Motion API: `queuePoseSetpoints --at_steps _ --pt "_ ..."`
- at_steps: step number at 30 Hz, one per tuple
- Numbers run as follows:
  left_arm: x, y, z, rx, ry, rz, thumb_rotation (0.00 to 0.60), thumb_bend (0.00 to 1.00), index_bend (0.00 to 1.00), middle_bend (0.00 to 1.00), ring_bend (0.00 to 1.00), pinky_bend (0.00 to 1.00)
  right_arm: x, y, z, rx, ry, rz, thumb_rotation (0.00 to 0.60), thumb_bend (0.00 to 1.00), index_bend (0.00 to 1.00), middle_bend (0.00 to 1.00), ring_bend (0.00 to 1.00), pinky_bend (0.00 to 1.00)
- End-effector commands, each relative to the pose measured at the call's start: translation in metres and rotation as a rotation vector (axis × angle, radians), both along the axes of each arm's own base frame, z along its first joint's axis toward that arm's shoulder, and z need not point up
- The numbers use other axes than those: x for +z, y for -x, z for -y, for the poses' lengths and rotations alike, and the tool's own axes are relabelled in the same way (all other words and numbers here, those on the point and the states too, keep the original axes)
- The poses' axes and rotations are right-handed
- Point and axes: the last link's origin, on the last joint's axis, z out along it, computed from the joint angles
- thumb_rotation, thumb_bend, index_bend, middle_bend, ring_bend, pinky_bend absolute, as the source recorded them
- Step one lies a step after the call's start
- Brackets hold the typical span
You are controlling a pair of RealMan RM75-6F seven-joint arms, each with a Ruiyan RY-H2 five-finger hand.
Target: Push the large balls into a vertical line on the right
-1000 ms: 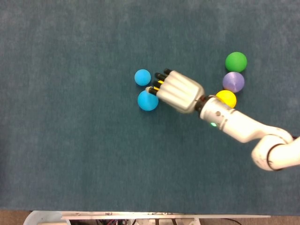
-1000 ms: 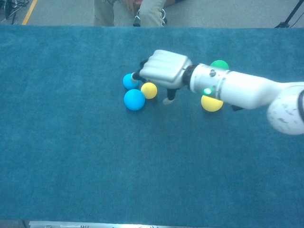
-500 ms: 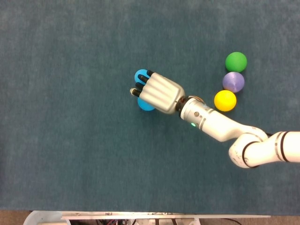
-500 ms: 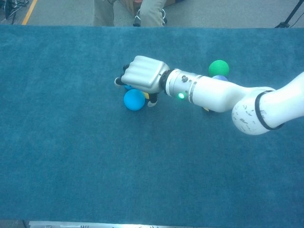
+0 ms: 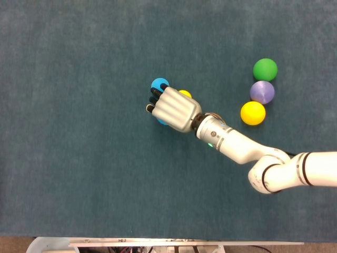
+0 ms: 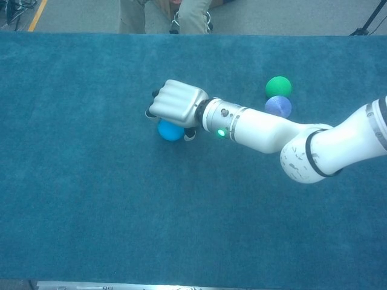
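Large blue ball point(image 6: 170, 131) sits centre-left of the chest view, mostly under the right hand point(image 5: 174, 108); in the head view only a blue sliver shows at the hand's lower left edge. Small blue ball point(image 5: 158, 84) peeks out at the dark fingertips point(image 5: 153, 99), just above the hand in the head view. Small yellow ball point(image 5: 185, 94) shows at the hand's upper right edge, touching or just beside it; cannot tell which.

Right hand lies knuckles-up over these balls, fingers curled downward, tips toward the left of the frame. Whether the fingers close on any ball is hidden by the hand's back, so cannot tell its hold. Forearm runs from the hand down to the lower right edge of the frame.

Upper right of the head view: green ball point(image 5: 265, 69) on top, purple ball point(image 5: 261, 91) touching just below it, large yellow ball point(image 5: 253, 113) below and slightly left of the purple one, forming a rough column. All well apart from the hand.

Everything rests on the blue carpeted counter point(image 5: 79, 174). Left hand is nowhere in either view. Person's legs point(image 6: 181, 15) stand at the top edge of the chest view, beyond the counter.
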Motion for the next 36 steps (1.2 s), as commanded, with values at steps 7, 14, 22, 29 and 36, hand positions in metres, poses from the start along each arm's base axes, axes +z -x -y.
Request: queuePoseSetpoints --at_steps 7,14,22,29,36 --pt "0.0 0.002 0.001 0.0 0.0 0.005 0.6 0.4 0.32 0.17 0.24 0.27 0.0 0.003 -0.003 0.012 -0.001 0.036 0.6 0.02 0.46 0.48 0.29 0.32" --pt "0.0 0.003 0.002 0.004 -0.003 0.005 0.6 0.4 0.32 0.17 0.24 0.27 0.019 0.01 -0.005 0.02 -0.009 0.08 0.6 0.02 0.46 0.48 0.3 0.32" --pt "-0.003 0.003 0.0 0.001 0.01 0.008 0.6 0.4 0.32 0.17 0.24 0.27 0.053 0.046 -0.009 0.003 -0.007 0.065 0.6 0.02 0.46 0.49 0.3 0.32" --pt "-0.007 0.0 -0.006 -0.017 0.026 0.01 0.6 0.4 0.32 0.17 0.24 0.27 0.074 0.08 -0.02 -0.037 -0.026 0.06 0.6 0.02 0.46 0.49 0.3 0.32" --pt "-0.009 -0.002 -0.008 -0.019 0.035 0.009 0.6 0.4 0.32 0.17 0.24 0.27 0.088 0.102 -0.029 -0.056 -0.04 0.058 0.6 0.02 0.46 0.49 0.3 0.32"
